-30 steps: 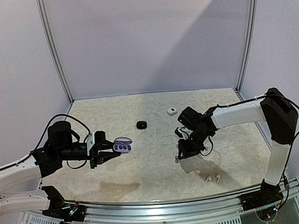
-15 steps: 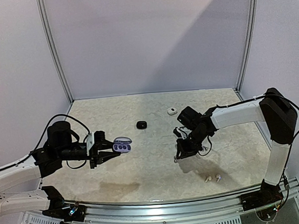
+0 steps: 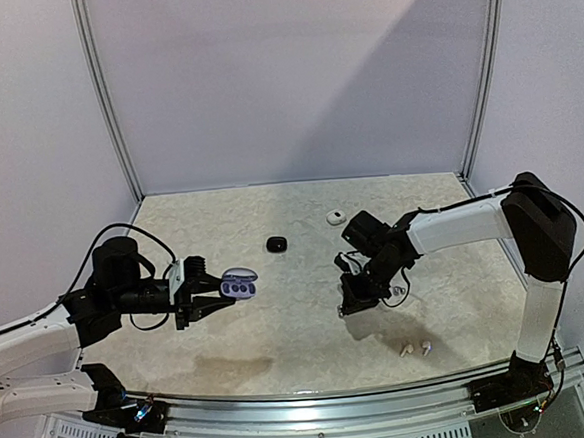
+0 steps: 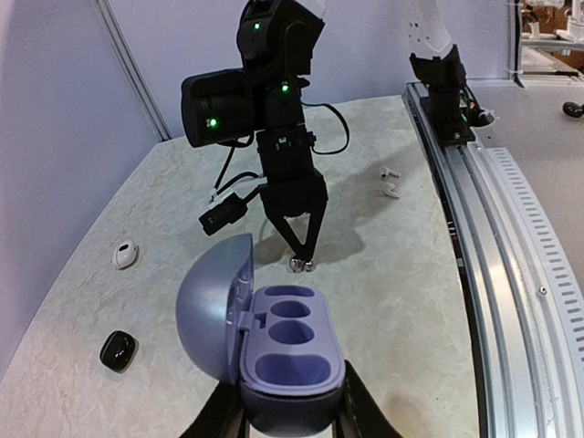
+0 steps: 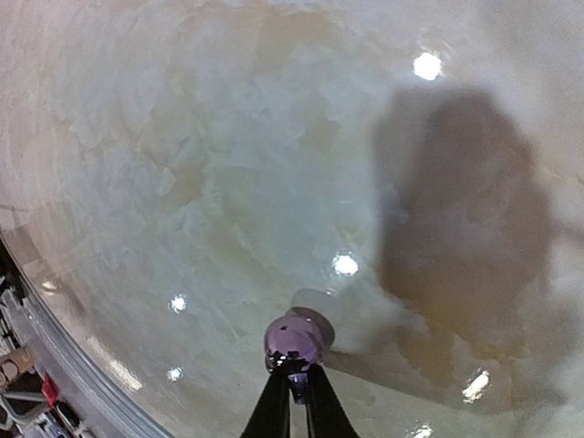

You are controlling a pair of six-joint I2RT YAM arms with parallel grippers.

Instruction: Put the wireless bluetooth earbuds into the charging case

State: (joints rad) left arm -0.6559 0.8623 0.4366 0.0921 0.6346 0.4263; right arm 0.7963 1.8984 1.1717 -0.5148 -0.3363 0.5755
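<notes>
Charging case (image 4: 290, 354): lavender, lid swung open, held above the table (image 3: 279, 325) at 9 o'clock in the top view. Its moulded wells are bare.
Left gripper (image 3: 215, 294): clamped on the case's base from both sides.
Right gripper (image 5: 292, 387): tips pinched on one dark purplish earbud (image 5: 294, 338), still on the table just 4 o'clock of centre.
White stemmed pair (image 3: 414, 349): lying loose at 5 o'clock, near the front edge.
Small black item (image 3: 276, 244): on the table at 11 o'clock.
Small white item (image 3: 336, 216): on the table at 1 o'clock. Too small to tell what it is.
</notes>
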